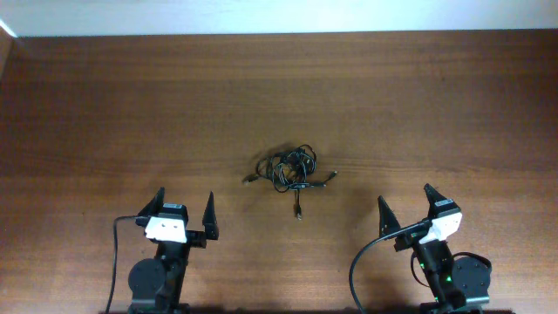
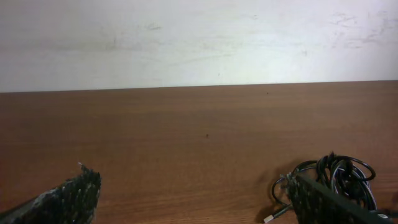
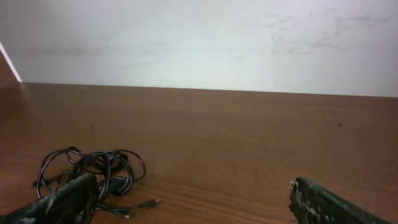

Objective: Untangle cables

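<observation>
Standing at the near left, the left end effector (image 1: pixel 185 202) is spread wide and holds nothing, well apart from the cables (image 1: pixel 290 170). These lie bunched in one knot near the middle of the wooden surface (image 1: pixel 131 96), with a few plug ends poking out of the heap. At the near right, the right end effector (image 1: pixel 404 201) is just as wide and empty. Nothing is gripped yet. A sound start is probably to pinch one loose plug end at the knot's edge, pin the bundle with the other side, and draw outward slowly.
</observation>
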Available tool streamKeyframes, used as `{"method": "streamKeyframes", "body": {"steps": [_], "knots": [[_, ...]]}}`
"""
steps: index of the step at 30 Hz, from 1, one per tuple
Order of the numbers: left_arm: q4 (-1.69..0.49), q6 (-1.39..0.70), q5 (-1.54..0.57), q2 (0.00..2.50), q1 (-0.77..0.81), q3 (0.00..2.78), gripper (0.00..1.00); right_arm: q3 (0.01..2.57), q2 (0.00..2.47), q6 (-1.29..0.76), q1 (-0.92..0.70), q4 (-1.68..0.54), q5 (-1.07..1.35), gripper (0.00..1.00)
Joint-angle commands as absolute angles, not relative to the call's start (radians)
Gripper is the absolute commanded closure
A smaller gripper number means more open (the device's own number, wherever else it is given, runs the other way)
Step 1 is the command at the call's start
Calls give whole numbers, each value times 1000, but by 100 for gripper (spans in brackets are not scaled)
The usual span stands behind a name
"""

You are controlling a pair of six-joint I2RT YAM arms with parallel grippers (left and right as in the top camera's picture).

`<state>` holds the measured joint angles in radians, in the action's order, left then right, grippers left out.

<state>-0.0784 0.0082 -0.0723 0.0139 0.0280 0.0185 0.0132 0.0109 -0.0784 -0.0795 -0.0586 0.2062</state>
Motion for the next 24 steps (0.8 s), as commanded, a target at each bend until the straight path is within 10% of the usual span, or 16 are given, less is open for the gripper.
{"method": "streamKeyframes", "body": {"steps": [1, 24], "knots": [[-75, 23, -80, 6, 32, 9, 1, 6, 4, -82, -85, -60, 201, 1], [-62, 17, -112, 9, 31, 55, 1, 42, 4, -85, -85, -37, 226, 1]]}}
